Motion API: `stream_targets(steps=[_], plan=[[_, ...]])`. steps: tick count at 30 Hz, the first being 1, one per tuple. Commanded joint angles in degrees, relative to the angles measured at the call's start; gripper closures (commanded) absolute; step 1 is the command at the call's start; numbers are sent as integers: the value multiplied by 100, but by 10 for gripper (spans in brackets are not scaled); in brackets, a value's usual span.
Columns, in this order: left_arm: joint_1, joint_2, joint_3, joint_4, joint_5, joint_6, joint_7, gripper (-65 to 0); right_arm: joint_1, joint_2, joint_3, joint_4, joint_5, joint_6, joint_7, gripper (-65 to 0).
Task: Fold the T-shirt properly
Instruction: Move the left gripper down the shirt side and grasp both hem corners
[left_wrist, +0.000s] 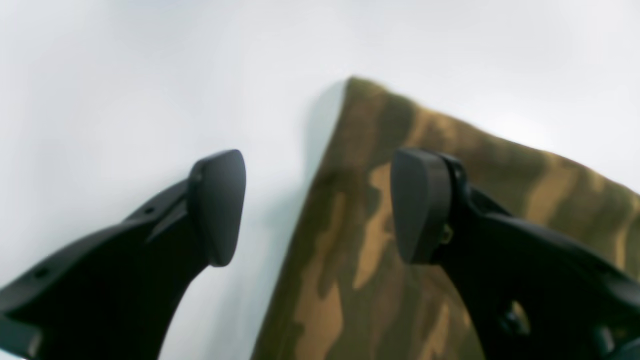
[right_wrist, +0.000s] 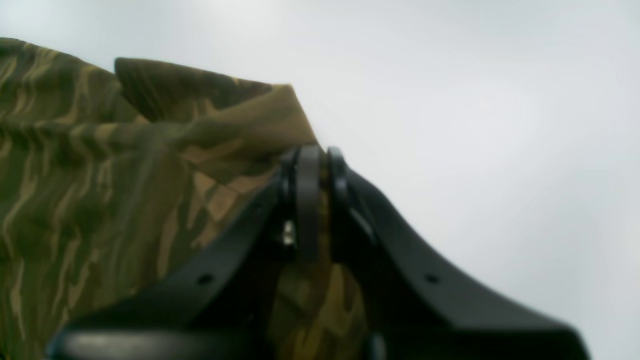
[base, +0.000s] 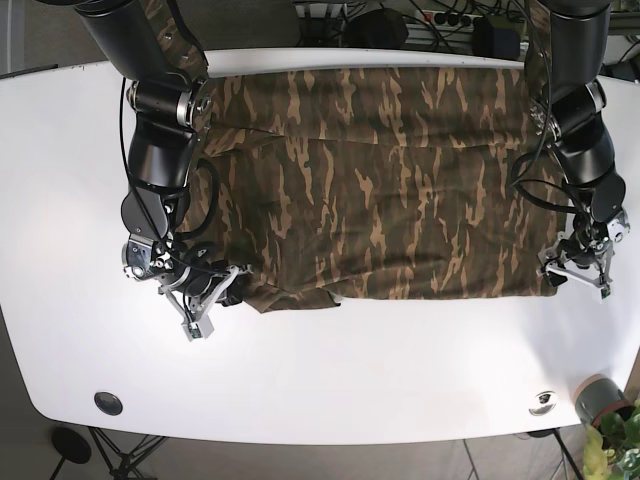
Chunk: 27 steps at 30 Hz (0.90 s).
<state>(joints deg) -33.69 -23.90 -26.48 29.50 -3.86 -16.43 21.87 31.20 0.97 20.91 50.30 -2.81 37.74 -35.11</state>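
Camouflage T-shirt (base: 380, 180) spread flat, long axis across the white bench (base: 330, 370), right claw (right_wrist: 317, 200) pinching its crumpled near corner, left claw (left_wrist: 320, 205) spread over opposite corner, bare bench along near edge.

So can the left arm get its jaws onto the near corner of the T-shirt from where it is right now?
Probably yes. The left gripper is open, with the edge of the T-shirt running up between its jaws. Nothing else lies between them on the white table, so closing after a slight drop looks enough.

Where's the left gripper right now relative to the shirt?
In the base view it is at the right: the left gripper sits open at the camouflage-print T-shirt's near right corner, on the white table.
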Motion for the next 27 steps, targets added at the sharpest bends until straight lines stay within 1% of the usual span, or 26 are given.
stream_targets(steps=[1,3,7,9,12,13,15,17,19,20,21,23,24,25,27], plan=[[-310,-137,6,-325,-58,-15,-301,-428,199,21,-11,126,118,55,131,-21],[-389,-137,147,-545,-58,-15,-354,-429,181,21,-11,126,127,55,131,-21],[-451,-120,762,-633,-102,-15,-371,-429,119,21,-11,126,127,55,131,-21],[-451,-102,868,-633,-111,-23,-371,-429,119,21,-11,126,118,55,131,-22],[-451,-32,868,-633,-111,-23,-371,-429,119,30,-11,126,136,11,131,-57],[-451,-14,868,-633,-111,-23,-371,-429,119,30,-3,126,136,2,140,-82],[-451,-6,877,-624,-111,-23,-371,-429,119,30,15,126,136,-7,149,-168],[-459,12,877,-633,-111,-23,-371,-428,119,39,32,126,127,-15,149,-287],[-459,21,877,-624,-102,-32,-371,-421,119,48,32,126,127,-77,149,-373],[-451,21,877,-624,-102,-32,-371,-415,119,65,32,126,118,-174,157,-434],[-451,21,877,-624,-102,-41,-371,-390,119,136,15,126,118,-262,201,-480],[-442,30,885,-624,-102,-67,-371,-314,119,197,-3,91,136,-385,377,-534],[-442,30,885,-616,-102,-164,-371,-254,119,197,-3,82,118,-437,483,-563],[-442,30,885,-616,-102,-296,-371,-190,119,215,-3,73,118,-446,527,-579],[-442,30,885,-616,-85,-516,-380,-100,119,224,-3,-59,136,-437,527,-582]])
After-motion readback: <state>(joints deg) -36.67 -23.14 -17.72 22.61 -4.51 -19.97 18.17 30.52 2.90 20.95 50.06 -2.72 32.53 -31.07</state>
